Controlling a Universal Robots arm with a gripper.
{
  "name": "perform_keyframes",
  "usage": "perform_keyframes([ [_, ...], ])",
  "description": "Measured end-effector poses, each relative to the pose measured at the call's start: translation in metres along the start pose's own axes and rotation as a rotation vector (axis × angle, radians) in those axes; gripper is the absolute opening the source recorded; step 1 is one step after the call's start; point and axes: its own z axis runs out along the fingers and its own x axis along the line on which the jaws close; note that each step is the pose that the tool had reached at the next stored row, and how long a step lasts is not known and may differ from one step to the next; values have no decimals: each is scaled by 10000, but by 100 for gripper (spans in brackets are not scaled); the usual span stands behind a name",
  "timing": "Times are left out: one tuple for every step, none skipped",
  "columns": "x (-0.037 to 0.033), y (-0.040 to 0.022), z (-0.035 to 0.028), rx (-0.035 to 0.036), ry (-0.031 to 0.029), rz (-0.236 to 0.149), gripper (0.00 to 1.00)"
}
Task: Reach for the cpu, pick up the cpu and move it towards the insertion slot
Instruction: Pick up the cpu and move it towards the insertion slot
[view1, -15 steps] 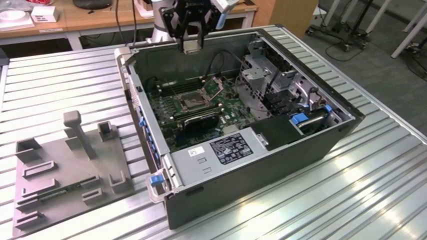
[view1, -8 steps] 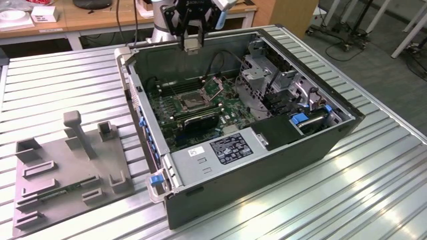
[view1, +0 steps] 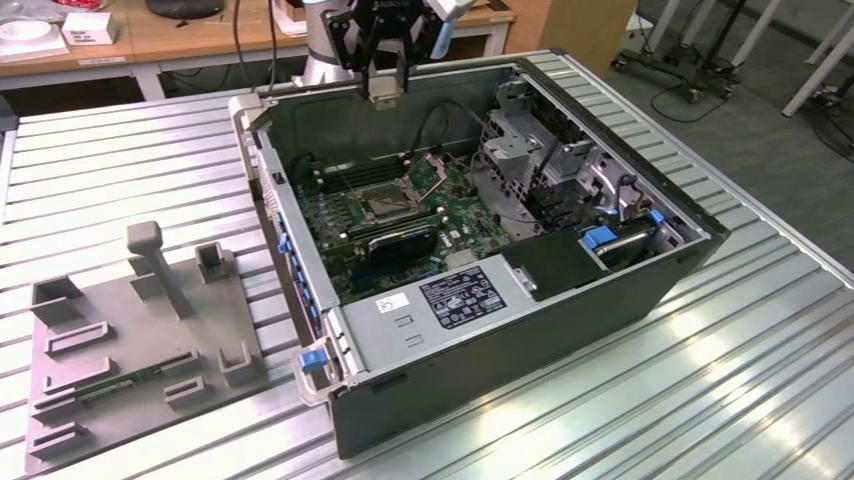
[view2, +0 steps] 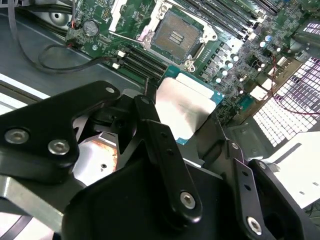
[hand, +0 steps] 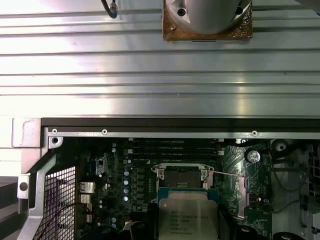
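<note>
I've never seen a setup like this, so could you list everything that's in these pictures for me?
computer case: one, black and grey, open, lying on the table.
motherboard: one, green, inside the case.
insertion slot: one, metal frame with dark centre, on the motherboard, empty.
cpu: one, silvery top, held above the motherboard, near the slot.
grey tray: one, on the exterior view's left.
table: one, ribbed metal.
gripper: one, black, above the case's far edge, holding the cpu.

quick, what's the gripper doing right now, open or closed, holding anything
Gripper: closed on the cpu, held above the open computer case, near the insertion slot.
</note>
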Motion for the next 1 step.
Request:
perform_keyframes([
  [0,0,0,-1,0,0,55],
])
